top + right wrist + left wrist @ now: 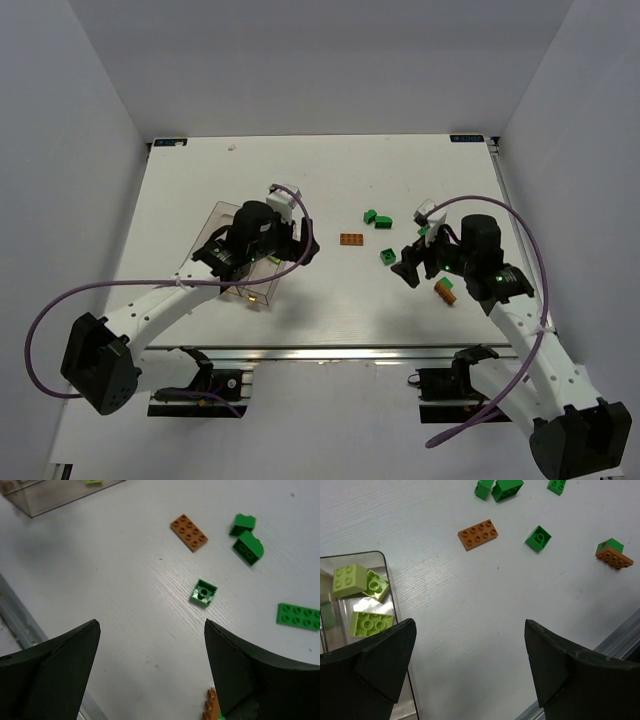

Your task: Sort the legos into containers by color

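Observation:
The clear containers (213,225) stand at the left under my left wrist. In the left wrist view one bin (355,555) holds three lime bricks (350,580). My left gripper (297,252) is open and empty, hovering over bare table just right of the bin. An orange plate (351,240) lies mid-table, also seen in the left wrist view (479,534) and the right wrist view (189,532). Dark green bricks (377,218) lie behind it. A small green brick (203,592) lies upside down ahead of my open, empty right gripper (412,262). An orange brick (446,290) with green on it lies beside the right gripper.
A flat green plate (299,616) lies right of the small green brick. The table's metal front rail (330,352) runs close below both grippers. White walls enclose the table on the left, back and right.

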Tool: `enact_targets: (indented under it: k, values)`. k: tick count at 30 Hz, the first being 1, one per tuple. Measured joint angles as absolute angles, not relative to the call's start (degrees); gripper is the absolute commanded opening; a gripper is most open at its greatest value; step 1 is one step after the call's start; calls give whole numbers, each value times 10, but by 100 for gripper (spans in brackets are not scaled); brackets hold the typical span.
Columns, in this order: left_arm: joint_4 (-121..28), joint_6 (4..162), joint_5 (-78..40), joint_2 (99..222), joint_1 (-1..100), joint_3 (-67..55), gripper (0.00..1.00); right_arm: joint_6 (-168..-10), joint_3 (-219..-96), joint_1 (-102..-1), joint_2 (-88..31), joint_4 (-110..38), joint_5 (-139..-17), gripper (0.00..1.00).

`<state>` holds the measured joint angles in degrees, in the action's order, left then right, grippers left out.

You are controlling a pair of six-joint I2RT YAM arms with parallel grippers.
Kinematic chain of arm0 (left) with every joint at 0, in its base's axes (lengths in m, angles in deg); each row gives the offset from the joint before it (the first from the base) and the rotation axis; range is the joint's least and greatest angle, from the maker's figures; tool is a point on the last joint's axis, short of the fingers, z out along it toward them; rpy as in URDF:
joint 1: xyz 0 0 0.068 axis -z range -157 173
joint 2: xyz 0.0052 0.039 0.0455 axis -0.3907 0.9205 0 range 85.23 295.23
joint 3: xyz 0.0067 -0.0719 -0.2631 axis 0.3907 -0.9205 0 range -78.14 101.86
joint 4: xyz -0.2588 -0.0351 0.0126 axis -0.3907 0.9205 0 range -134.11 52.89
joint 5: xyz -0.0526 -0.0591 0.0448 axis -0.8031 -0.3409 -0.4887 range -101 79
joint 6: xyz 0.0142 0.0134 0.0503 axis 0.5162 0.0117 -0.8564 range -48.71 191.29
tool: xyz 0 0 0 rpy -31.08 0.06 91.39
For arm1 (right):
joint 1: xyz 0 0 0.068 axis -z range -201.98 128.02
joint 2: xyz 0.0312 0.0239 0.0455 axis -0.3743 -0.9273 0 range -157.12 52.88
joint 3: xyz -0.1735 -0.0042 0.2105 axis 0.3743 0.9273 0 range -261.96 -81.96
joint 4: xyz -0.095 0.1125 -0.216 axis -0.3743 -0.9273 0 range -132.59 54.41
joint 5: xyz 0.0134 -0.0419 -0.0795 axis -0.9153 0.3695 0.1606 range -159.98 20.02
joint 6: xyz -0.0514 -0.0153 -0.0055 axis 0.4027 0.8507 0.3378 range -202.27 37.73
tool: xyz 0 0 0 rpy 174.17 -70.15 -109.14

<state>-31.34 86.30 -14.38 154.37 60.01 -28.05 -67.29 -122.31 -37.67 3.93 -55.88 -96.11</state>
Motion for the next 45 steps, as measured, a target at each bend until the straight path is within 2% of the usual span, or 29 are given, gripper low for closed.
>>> enact_targets:
  k: [4,9,12,16,20,31,45]
  values:
    - [-330,854,-165,1559,606,-280,98,-619,-1223,-377,77,-591,-1028,89]
    - [-324,845,-172,1646,626,-245,94,-591,-1223,-377,116,-596,-1054,82]
    - [-307,830,-166,1710,643,-204,88,-591,-1223,-377,117,-597,-1053,79]
    - [-282,788,-154,1817,664,-97,72,-596,-1223,-377,116,-598,-1049,70]
    - [-295,747,-153,1908,671,-11,68,-603,-1223,-377,134,-598,-1046,63]
    - [-307,695,-117,2114,670,169,69,-608,-1223,-377,165,-596,-1039,65]
    - [-286,678,-88,2199,670,306,68,-608,-1223,-383,165,-596,-1034,66]
